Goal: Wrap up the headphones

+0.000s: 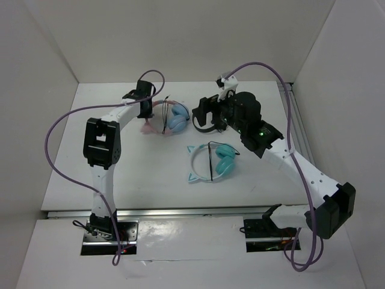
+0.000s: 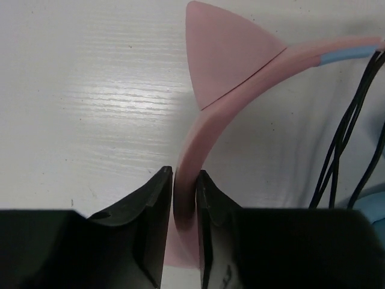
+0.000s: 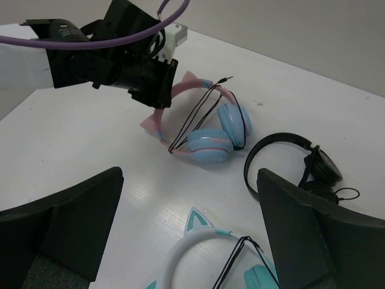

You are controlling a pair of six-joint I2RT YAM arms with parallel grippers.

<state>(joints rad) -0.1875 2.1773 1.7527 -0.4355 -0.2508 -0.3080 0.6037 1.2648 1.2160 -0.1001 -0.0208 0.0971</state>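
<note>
The pink headphones (image 1: pixel 165 118) are lying at the table's (image 1: pixel 132 174) far left. The left gripper (image 2: pixel 183 180) is opening around the headband (image 2: pixel 204 138) below a cat ear (image 2: pixel 225 51), a detail only its wrist view is showing. The cable (image 3: pixel 204 111) is crossing band and cups (image 3: pixel 210 144). The right gripper (image 3: pixel 189 174) is hovering, jaws spread wide, holding nothing. Black headphones (image 3: pixel 283 159), half hidden from above, are lying just beside the cups, with teal headphones (image 1: pixel 210 161) lying nearer.

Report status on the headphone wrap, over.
Left end effector opening around headphones at pink headband. Right end effector open, empty. Cable looped across band and cups. Black headphones, teal headphones lie nearby.
</note>
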